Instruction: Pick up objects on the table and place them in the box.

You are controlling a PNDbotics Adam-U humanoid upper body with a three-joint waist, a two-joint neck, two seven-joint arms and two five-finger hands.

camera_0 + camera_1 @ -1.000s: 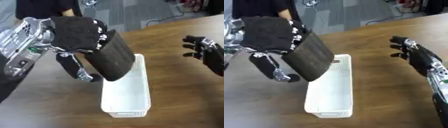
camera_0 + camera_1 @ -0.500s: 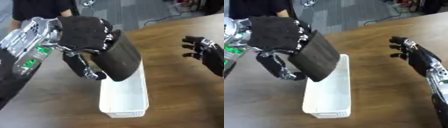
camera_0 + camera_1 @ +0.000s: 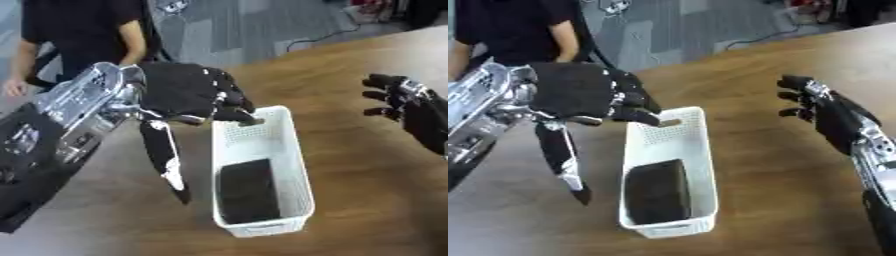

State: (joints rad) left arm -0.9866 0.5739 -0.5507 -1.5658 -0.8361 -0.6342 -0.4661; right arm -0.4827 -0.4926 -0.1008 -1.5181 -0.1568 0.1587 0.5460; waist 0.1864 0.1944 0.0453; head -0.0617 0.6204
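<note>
Fingers of the left robot hand (image 3: 179, 95) spread empty above the box (image 3: 294, 200); black block (image 3: 248, 190) lies inside.

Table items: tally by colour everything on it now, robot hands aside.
White: 1, the slotted box.
Black: 1, the block lying inside the box.
Total: 2.

black block (image 3: 248, 190) lying flat in white box (image 3: 294, 165), near end
</note>
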